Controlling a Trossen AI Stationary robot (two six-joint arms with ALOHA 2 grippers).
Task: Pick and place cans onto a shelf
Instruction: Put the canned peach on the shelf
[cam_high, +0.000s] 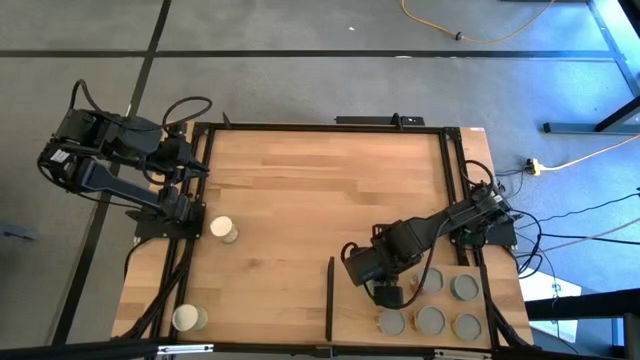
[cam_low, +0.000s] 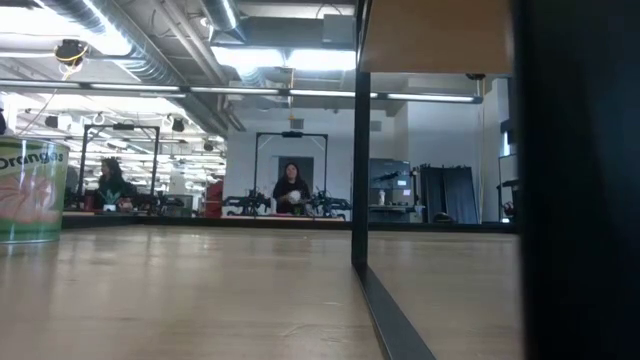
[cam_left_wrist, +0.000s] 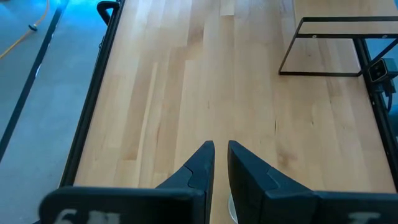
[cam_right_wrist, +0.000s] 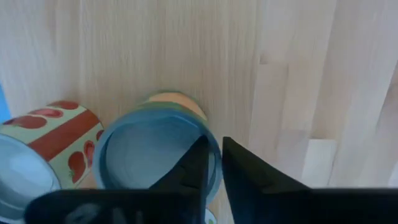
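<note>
Right gripper (cam_right_wrist: 212, 163), fingers nearly together, above a blue-rimmed can (cam_right_wrist: 155, 155); another reads "Oranges" (cam_low: 30, 190)

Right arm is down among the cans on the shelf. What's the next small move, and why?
Probably raise the right gripper straight up. It sits directly over an upright grey-topped can standing on the shelf, close beside a tomato-labelled can, so a sideways pull could knock either. A cream-topped can and a second can wait off the shelf, nearer the left gripper.
</note>
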